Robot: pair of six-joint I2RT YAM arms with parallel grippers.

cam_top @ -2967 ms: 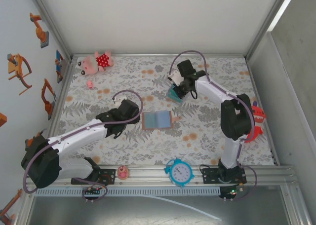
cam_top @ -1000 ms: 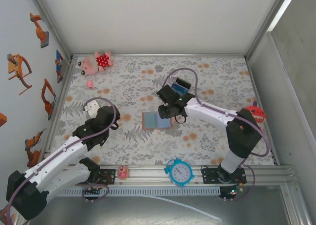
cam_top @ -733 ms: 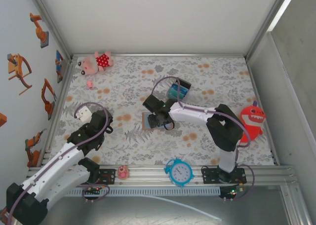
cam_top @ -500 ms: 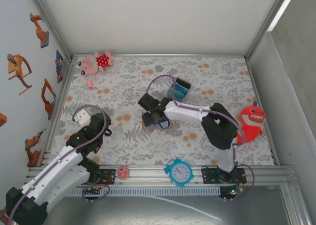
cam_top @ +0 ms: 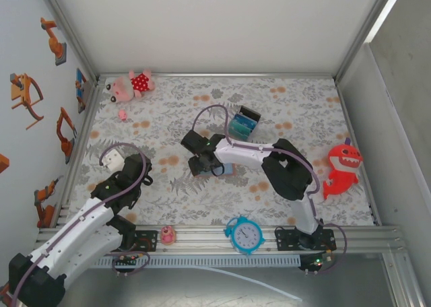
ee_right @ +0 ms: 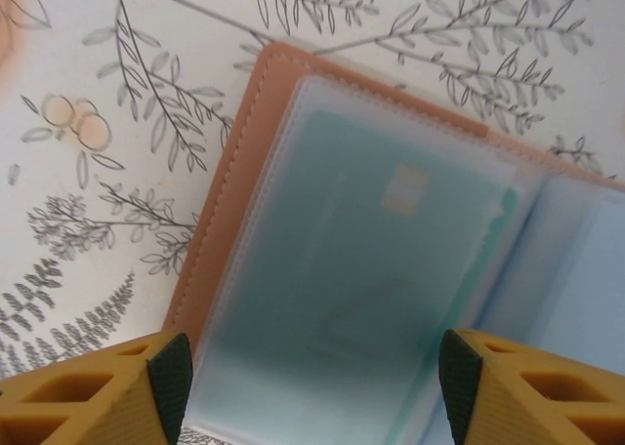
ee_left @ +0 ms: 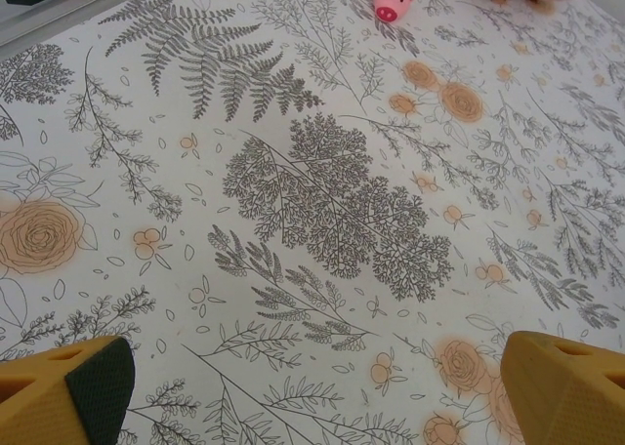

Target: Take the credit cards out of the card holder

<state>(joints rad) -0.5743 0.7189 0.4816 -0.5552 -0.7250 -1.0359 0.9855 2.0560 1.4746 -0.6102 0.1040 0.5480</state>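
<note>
Tan leather card holder (ee_right: 256, 221) lying open, flat, in middle of flowered cloth (cam_top: 296, 105); teal card (ee_right: 391, 260) inside clear sleeve (sleeve mouth hard to make out). Right gripper (ee_right: 312, 367) poised over it, jaws apart, nothing gripped. Risk: pinching sleeve with card, then lifting or dragging whole holder, since nothing pins it. Left gripper (ee_left: 312, 377) spread wide, empty, well apart to left. Black card box (cam_top: 244, 123) near, behind-right; free room left and toward near edge.

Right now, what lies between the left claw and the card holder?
The stretch is bare: in the top view, just flowered table cover separates the left claw from the card holder.
</note>
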